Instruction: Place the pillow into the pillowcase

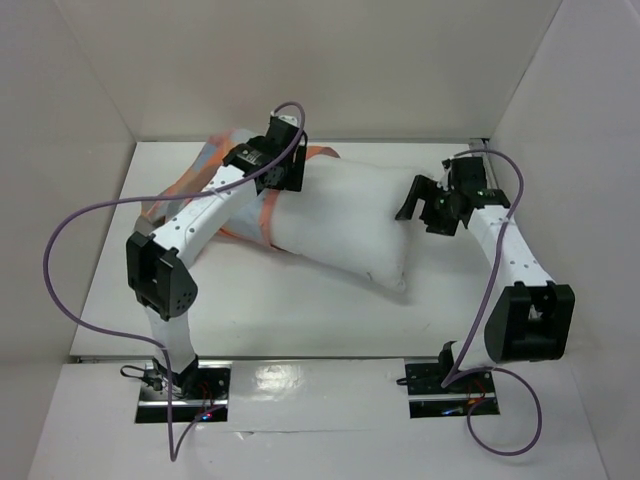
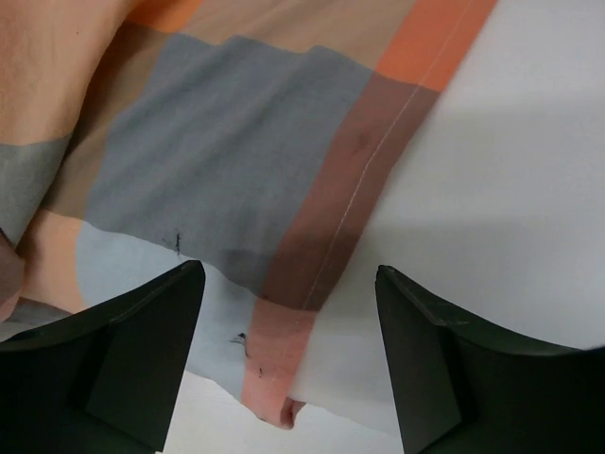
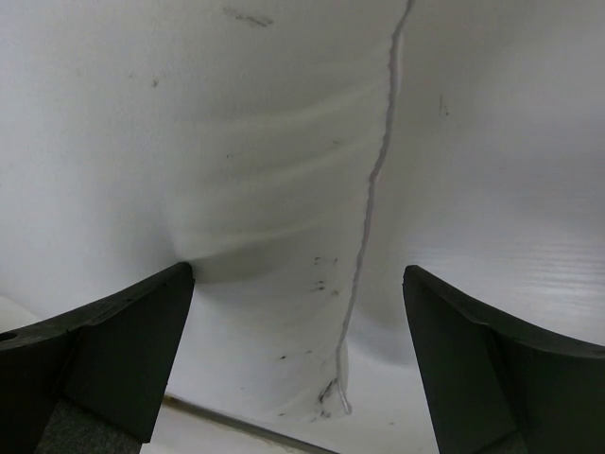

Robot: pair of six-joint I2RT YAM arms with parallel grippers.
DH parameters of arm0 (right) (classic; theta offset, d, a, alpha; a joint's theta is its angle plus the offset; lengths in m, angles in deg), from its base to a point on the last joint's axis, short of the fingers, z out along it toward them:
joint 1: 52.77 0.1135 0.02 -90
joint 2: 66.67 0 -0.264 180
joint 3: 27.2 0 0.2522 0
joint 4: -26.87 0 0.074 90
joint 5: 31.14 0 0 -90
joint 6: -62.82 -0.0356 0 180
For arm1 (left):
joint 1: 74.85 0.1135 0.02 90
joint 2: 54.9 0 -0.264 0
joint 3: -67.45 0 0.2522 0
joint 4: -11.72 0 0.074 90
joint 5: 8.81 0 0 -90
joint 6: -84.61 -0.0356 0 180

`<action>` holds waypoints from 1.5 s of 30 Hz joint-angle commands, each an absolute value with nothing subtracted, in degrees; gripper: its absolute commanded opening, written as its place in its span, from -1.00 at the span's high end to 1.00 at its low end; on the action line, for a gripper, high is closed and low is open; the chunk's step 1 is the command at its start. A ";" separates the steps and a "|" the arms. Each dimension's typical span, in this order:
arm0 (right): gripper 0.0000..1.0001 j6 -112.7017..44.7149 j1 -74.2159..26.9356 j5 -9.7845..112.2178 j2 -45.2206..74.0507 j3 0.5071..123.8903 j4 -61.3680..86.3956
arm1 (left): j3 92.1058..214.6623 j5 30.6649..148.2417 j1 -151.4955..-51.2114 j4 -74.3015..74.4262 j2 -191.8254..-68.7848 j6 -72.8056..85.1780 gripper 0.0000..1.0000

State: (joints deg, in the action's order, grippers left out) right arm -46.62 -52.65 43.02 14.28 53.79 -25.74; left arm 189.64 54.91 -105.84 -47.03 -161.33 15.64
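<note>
The white pillow [image 1: 350, 220] lies across the middle of the table, its left end inside the checked pillowcase [image 1: 190, 185]. My left gripper [image 1: 283, 178] hovers over the pillowcase's mouth, jaws open and holding nothing. In the left wrist view the orange hem of the pillowcase [image 2: 321, 246] meets the pillow [image 2: 492, 189] between the fingers of the left gripper [image 2: 288, 272]. My right gripper [image 1: 422, 208] stands open at the pillow's right end. In the right wrist view the pillow [image 3: 265, 142] and its seam [image 3: 376, 180] fill the space between the open fingers of the right gripper [image 3: 298, 272].
White walls close in the table [image 1: 300, 310] at the back [image 1: 330, 70], left [image 1: 50, 200] and right [image 1: 590, 150]. A purple cable [image 1: 60, 240] loops out from the left arm, and another cable [image 1: 490, 290] hangs by the right arm.
</note>
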 commanded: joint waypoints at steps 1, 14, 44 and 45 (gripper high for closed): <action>-0.98 -44.76 -52.50 37.07 12.44 51.96 -22.58 | 188.54 50.95 -104.83 -46.16 -161.24 14.56 -0.69; -0.58 -48.35 -48.30 32.23 17.18 45.89 -13.61 | 190.72 60.17 -102.72 -47.21 -162.39 14.22 1.00; 0.59 -59.88 -45.21 31.16 6.03 42.72 -6.02 | 201.54 72.70 -122.48 -54.67 -161.34 16.94 -0.52; -0.19 -58.92 -45.21 32.13 6.02 44.73 -7.70 | 201.54 65.71 -123.71 -55.38 -160.20 16.93 -0.52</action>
State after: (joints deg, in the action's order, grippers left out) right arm -59.84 -45.83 33.12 9.67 40.02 -6.77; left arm 197.85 80.96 -120.07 -53.61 -163.93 18.57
